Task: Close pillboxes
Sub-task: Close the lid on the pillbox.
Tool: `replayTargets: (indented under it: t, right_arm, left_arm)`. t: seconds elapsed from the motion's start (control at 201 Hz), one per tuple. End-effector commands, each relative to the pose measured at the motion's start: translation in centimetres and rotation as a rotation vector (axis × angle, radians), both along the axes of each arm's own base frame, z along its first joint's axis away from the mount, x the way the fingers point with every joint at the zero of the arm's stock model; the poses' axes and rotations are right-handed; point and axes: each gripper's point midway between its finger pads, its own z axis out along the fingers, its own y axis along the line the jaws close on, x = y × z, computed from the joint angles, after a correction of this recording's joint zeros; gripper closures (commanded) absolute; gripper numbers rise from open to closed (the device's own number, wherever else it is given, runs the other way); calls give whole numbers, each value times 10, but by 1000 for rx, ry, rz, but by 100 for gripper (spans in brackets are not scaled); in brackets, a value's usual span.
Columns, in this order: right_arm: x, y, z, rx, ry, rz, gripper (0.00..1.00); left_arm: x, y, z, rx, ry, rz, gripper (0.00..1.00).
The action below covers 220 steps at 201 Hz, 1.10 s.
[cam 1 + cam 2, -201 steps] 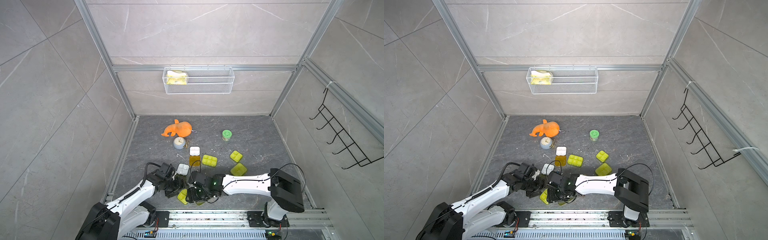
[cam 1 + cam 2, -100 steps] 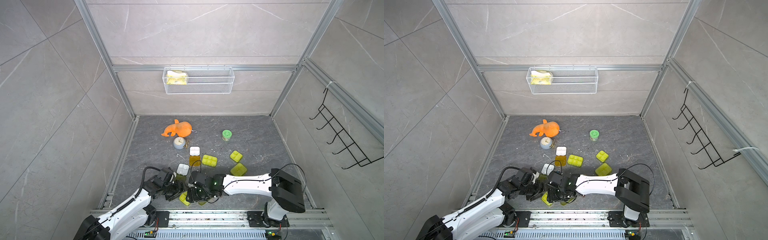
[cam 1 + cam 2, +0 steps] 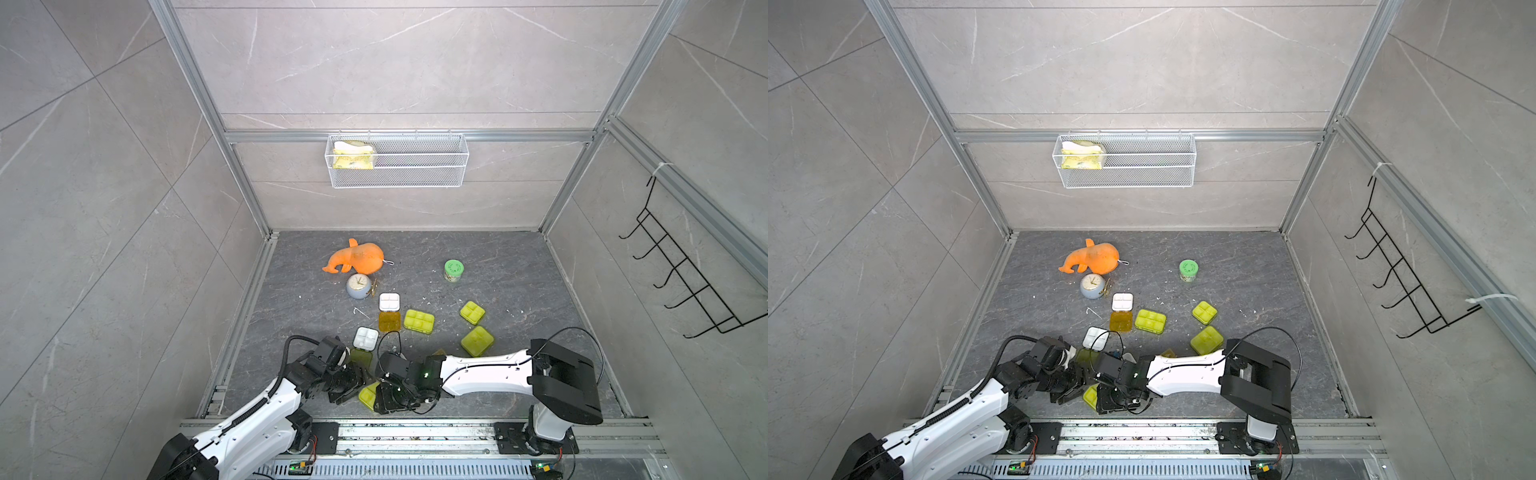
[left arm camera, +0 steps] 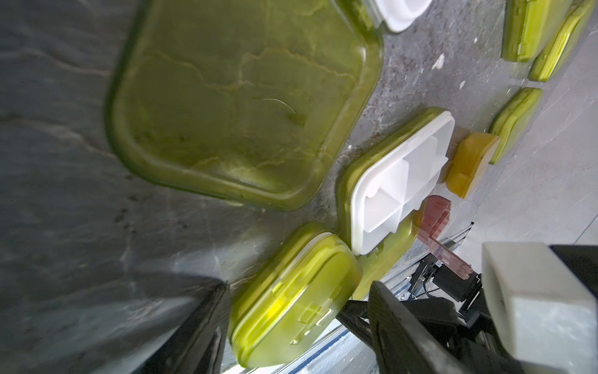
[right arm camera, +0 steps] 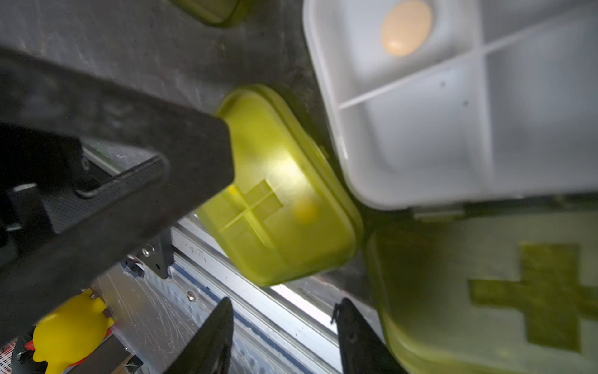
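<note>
Left wrist view: left gripper (image 4: pixel 297 288) has its jaws apart, astride a shut pill box (image 4: pixel 284 311). The box is yellow-green and lies flat on the floor (image 4: pixel 64 194), at the front edge by the rail (image 5: pixel 207 255). In the right wrist view one finger (image 5: pixel 145 145) touches the box. There is a small gap at the other finger, so it does not look clamped. Right gripper (image 5: pixel 281 311) also has its jaws apart with nothing between them, tips just beside the same box. In both top views the grippers meet over this box and mostly cover it.

Not yet closed:
- An open pill box (image 4: pixel 404 181) touches the shut one. Its white four-cell tray faces up with one pill (image 5: pixel 406 27) in a cell, and its cross lid (image 5: pixel 517 291) is folded out flat.
- A second white tray (image 3: pixel 365 337) sits further in, with its big lid (image 4: pixel 242 97) flat beside it.
- A third box has its orange lid (image 3: pixel 390 322) open.
- A small amber box (image 4: pixel 472 162) is nearby; cannot tell if it is open or shut.

A shut long box (image 3: pixel 419 321) sits toward the robot's right.

Handling, my guess: the boxes are light, hard, slick plastic and would likely skate on the stone if pushed from one side. The lids look thin and a bit springy at the hinge. Best hold is to nip the lid's free edge opposite the hinge and swing it over. Then press down near the latch edge while the other gripper blocks the tray's side. Keep the tray level, since the pill is loose.
</note>
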Motion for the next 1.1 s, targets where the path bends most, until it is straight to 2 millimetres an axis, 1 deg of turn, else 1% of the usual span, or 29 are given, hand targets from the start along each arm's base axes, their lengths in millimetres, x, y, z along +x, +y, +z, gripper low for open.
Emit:
replayTargets:
  t: [0.0, 0.224, 0.508, 0.702, 0.846, 0.996, 1.09]
  right_arm:
    - [3, 9, 2, 9, -2, -18, 47]
    - [11, 11, -2, -1, -7, -28, 48]
    - [27, 19, 0, 9, -22, -37, 48]
    - [40, 19, 0, 9, -28, -47, 48]
    - [47, 19, 0, 13, -26, -50, 48]
    - [47, 20, -2, 14, -16, -45, 48]
    - [46, 19, -4, 16, -10, -47, 48]
  left_arm:
    - [-14, 16, -15, 84, 64, 18, 32]
    - [-16, 18, -17, 86, 65, 21, 36]
    - [-17, 19, -16, 89, 69, 22, 38]
    - [-19, 22, -16, 88, 67, 37, 42]
    - [-22, 23, -18, 83, 72, 49, 46]
    - [-24, 24, -20, 81, 76, 59, 51]
    - [-24, 25, -22, 81, 80, 62, 57]
